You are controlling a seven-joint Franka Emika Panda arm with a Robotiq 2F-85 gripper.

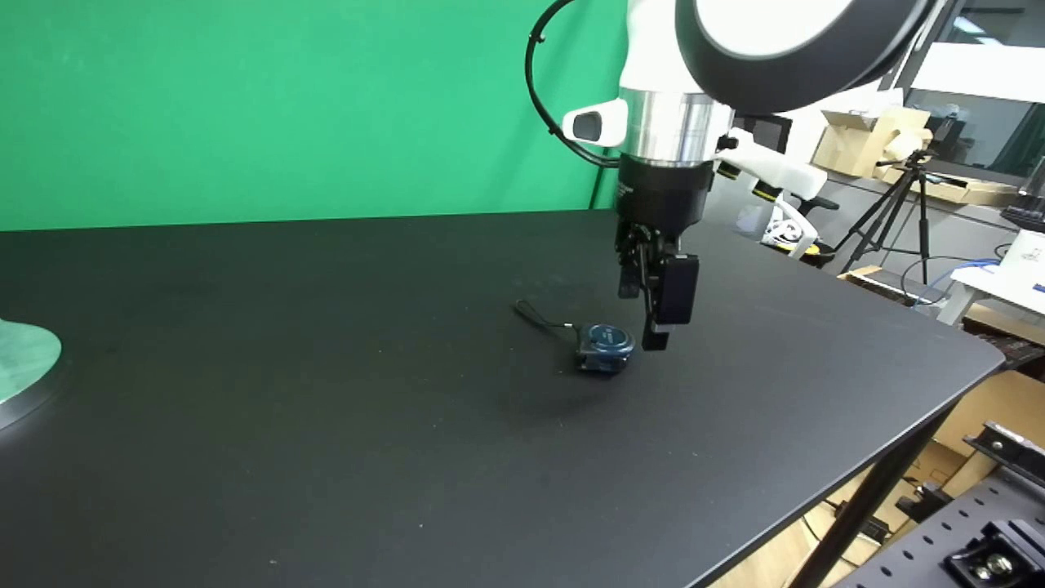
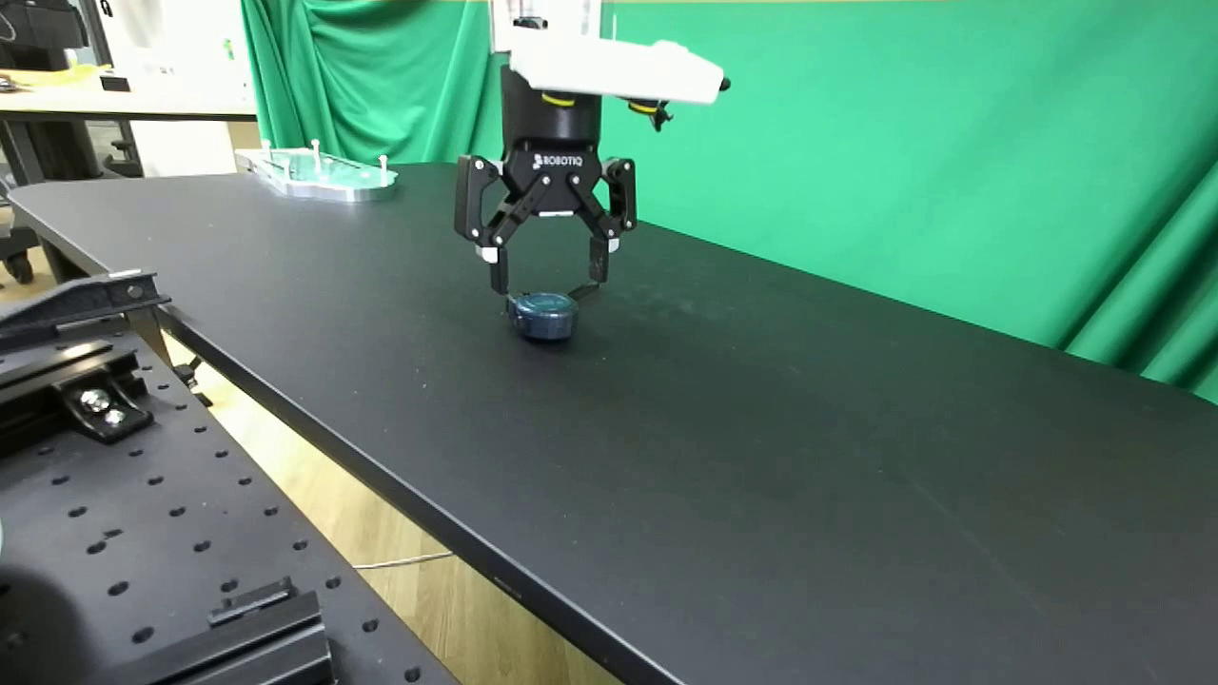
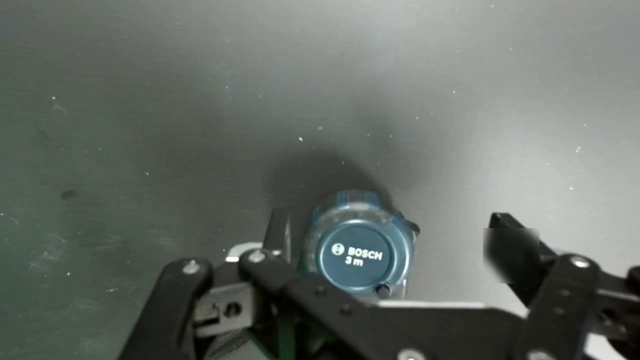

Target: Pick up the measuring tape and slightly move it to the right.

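The measuring tape [image 1: 605,347] is a small dark blue rounded case lying on the black table, with a thin dark strap loop at one side. It also shows in an exterior view [image 2: 544,317] below the gripper. In the wrist view the measuring tape [image 3: 356,255] shows its round face marked BOSCH 3 m, its lower part hidden by the gripper linkage. My gripper [image 2: 549,276] is open and empty, pointing down just above the tape. In the wrist view the tape shows between the fingers of the gripper [image 3: 395,237], nearer the left one. The gripper [image 1: 642,317] also shows beside the tape.
The black table [image 1: 326,425] has its edge well away from the tape. A green curtain [image 1: 286,106] stands behind it. A clear plate with pegs [image 2: 324,176] lies at the table's far end. A perforated metal plate [image 2: 181,561] stands beyond the table edge.
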